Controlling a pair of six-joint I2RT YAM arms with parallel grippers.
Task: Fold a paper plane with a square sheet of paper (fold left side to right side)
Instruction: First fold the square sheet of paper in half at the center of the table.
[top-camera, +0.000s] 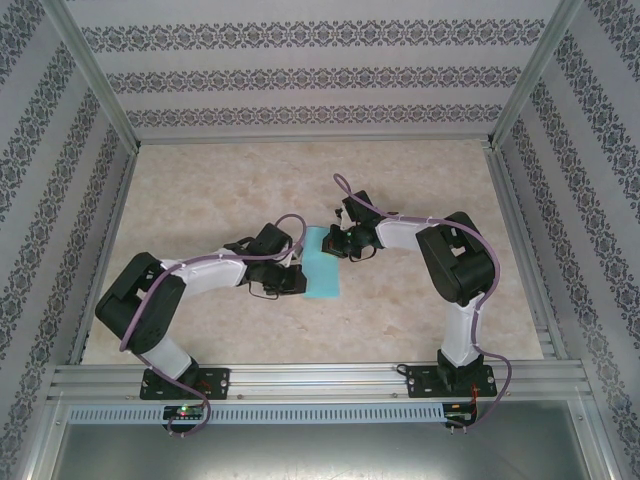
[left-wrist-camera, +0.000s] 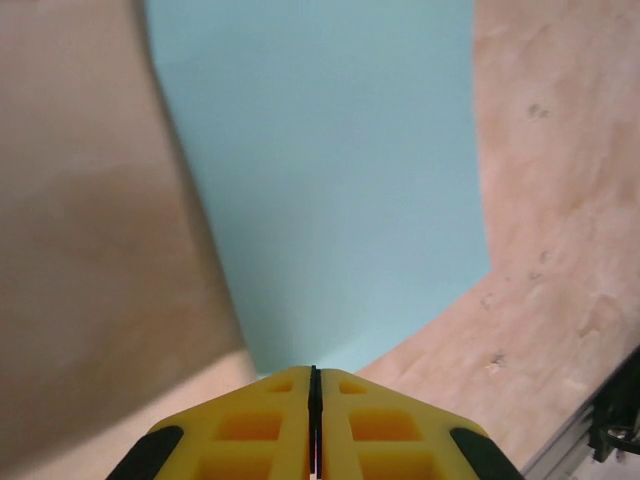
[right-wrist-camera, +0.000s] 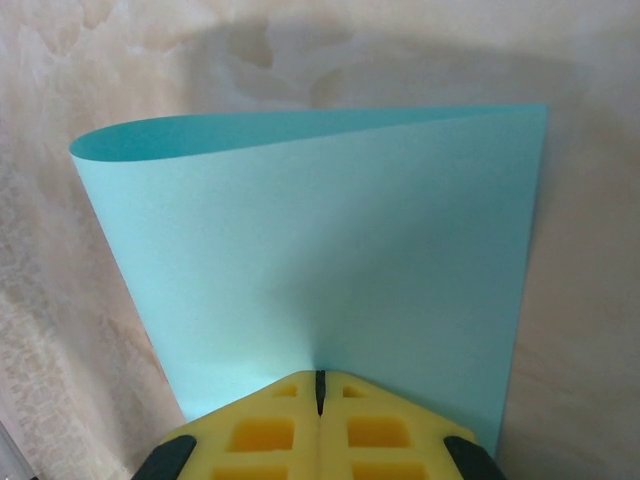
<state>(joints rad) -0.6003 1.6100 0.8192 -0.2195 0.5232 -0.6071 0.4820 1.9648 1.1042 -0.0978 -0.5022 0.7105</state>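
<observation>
The table (top-camera: 200, 190) offers open room on the far side and to left and right. The sheet (top-camera: 322, 268) sits mid-table, curled over in a soft, uncreased loop. It looks light, limp and easily crumpled, so it is best held at its edges. Only the right gripper (right-wrist-camera: 320, 378) pinches an edge.

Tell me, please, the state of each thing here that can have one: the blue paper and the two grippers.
square sheet of paper: bent over onto itself, the fold rounded, not pressed into a crease.
left gripper: slightly open, not yet holding the paper.
right gripper: shut on the paper's edge.
</observation>
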